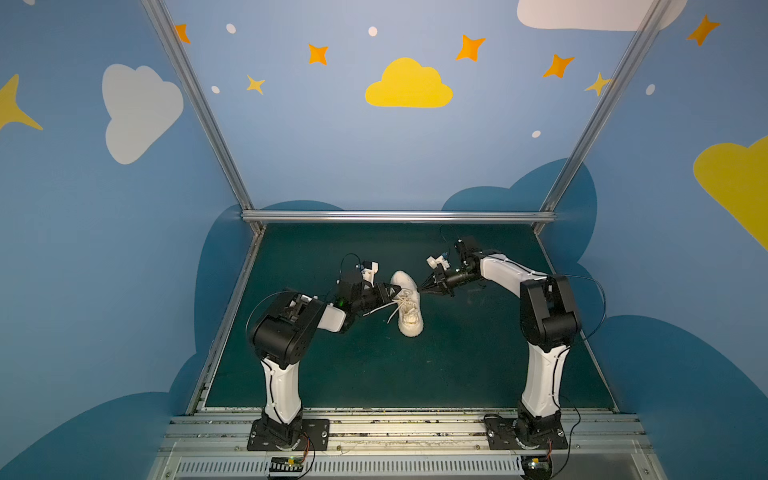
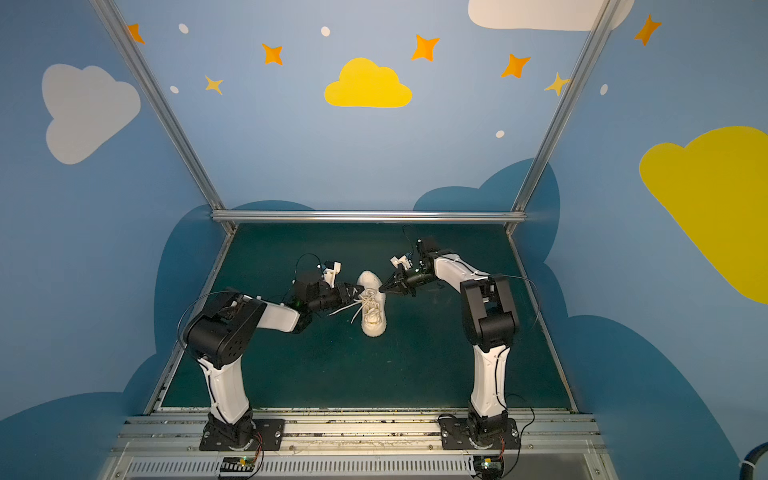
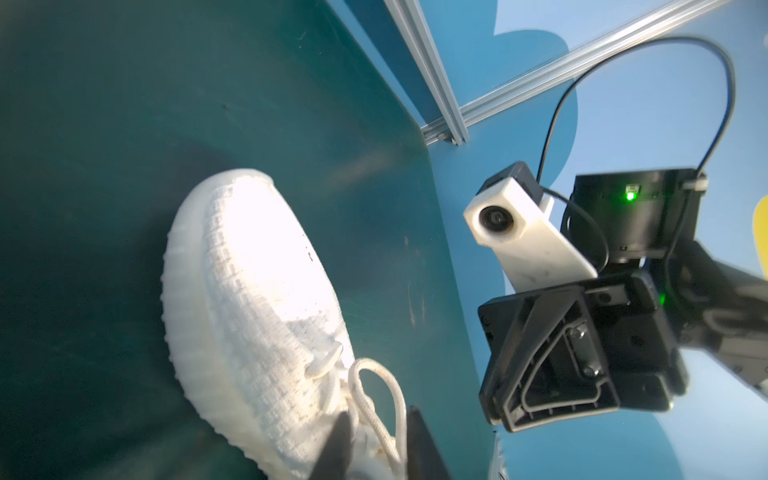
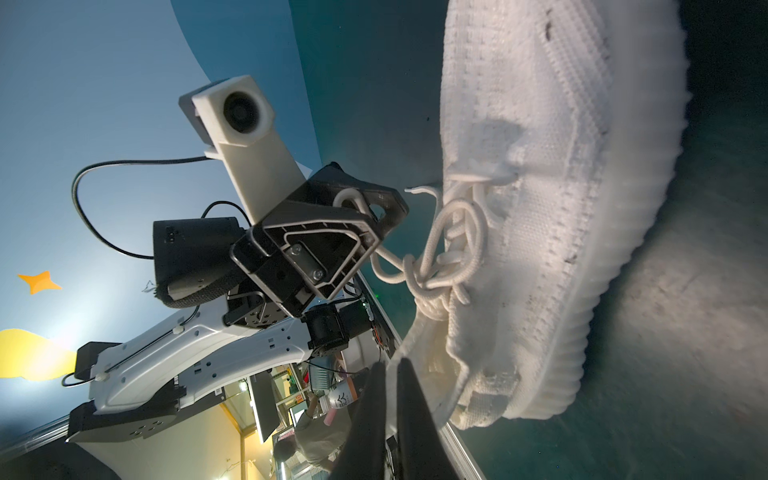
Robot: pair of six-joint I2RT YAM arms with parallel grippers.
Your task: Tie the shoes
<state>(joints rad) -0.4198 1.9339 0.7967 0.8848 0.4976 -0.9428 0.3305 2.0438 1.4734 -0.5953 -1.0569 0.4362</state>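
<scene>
Now has a lace loop (image 4: 348, 194) between left gripper's parted fingers, just off shoe (image 1: 409, 309) lying between both tools, likely ready to cinch the knot (image 4: 419, 276); sets right gripper (image 1: 422, 290) nearly closed opposite, hold on lace unclear.

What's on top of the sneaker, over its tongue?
A loosely knotted tangle of laces lies on the sneaker. One loop runs into the left gripper, which is partly open around it. The tongue under the tangle is mostly covered.
</scene>
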